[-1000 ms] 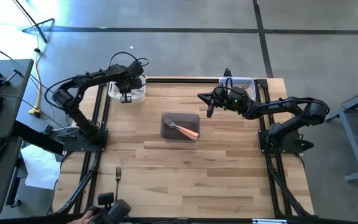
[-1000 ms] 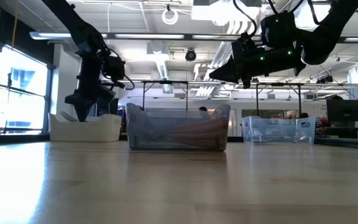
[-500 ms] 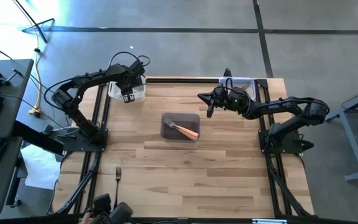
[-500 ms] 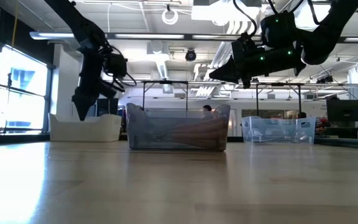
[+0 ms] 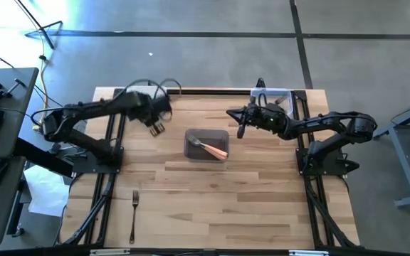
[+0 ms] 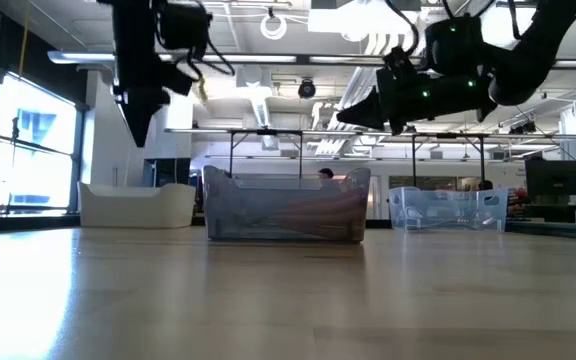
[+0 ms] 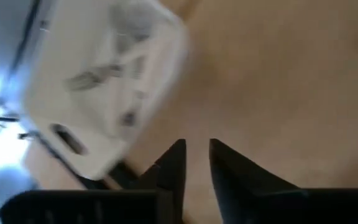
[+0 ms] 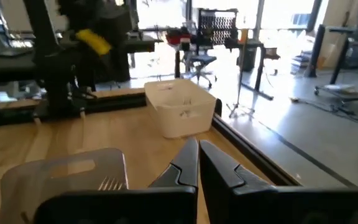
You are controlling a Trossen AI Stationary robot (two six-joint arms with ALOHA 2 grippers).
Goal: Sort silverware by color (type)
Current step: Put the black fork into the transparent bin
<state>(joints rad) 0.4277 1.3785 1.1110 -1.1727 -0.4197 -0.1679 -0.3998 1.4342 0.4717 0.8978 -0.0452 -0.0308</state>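
A grey tub (image 5: 206, 144) at the table's middle holds forks with orange-salmon handles (image 5: 216, 151); their tines (image 8: 109, 183) show in the right wrist view. A white tub (image 7: 104, 81) with forks in it stands at the far left corner. One dark fork (image 5: 134, 213) lies flat near the left front edge. My left gripper (image 5: 156, 129) hangs high between the white and grey tubs, pointing steeply down, its fingers (image 7: 178, 155) a little apart with nothing between them. My right gripper (image 5: 239, 131) hovers level beyond the grey tub's right end, shut and empty.
A clear tub (image 5: 276, 96) stands at the far right corner. Black frame rails run along the table's left and right sides. Bare wood lies in front of the grey tub. Desks, chairs and gear stand in the room beyond the table.
My left gripper has risen from the white tub and swung toward the table's right and near side, toward the grey tub, rolling about its own axis on the way. It carries nothing. My right arm has kept still.
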